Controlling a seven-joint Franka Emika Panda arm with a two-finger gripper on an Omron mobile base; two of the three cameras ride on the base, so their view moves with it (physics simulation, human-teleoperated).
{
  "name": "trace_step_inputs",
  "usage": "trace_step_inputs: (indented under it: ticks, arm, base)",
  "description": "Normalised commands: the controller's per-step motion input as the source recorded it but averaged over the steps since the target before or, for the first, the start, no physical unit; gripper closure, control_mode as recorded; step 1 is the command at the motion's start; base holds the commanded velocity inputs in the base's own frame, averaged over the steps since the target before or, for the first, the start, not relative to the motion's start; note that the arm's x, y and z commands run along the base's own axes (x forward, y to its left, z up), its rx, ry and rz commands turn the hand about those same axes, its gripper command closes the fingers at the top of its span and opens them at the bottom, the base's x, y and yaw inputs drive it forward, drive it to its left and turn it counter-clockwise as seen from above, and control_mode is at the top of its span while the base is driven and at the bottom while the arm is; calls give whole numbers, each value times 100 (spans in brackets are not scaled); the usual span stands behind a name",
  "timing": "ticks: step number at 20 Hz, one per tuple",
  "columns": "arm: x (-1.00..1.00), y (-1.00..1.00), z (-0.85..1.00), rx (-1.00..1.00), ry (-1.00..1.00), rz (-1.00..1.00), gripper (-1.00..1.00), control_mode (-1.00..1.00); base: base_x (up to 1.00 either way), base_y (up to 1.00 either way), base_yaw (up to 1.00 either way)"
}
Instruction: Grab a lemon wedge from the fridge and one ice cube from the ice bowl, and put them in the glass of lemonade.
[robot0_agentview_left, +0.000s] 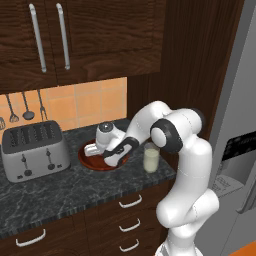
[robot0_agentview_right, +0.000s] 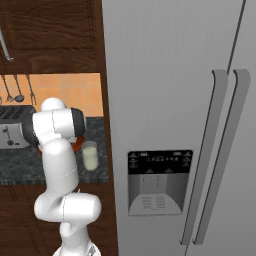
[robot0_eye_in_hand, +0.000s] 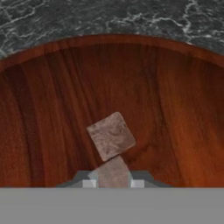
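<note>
You have the gripper (robot0_eye_in_hand: 113, 181) down inside the ice bowl (robot0_agentview_left: 90, 162), walled by its rim all round, with one ice cube (robot0_eye_in_hand: 110, 135) lying loose just ahead of the fingertips and another between them. To the bowl's right the glass of lemonade (robot0_agentview_left: 151, 157) stands close, and the arm's own elbow hangs over that gap. On the left the toaster (robot0_agentview_left: 34, 149) sits near the bowl; bare dark counter (robot0_agentview_left: 60, 192) lies open toward the front edge.
</note>
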Motion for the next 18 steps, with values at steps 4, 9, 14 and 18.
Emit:
trace_step_inputs:
  ticks: [4,9,14,18]
  arm:
    - [-13,0,13,0,-1,0,100,-100]
    - [-45,0,73,0,-8,0,100,-100]
    - [-47,-1,71,0,-2,0,100,-100]
    - [-59,-7,32,6,-1,0,100,-100]
  base:
    - [0,0,0]
    - [0,0,0]
    - [0,0,0]
    - [0,0,0]
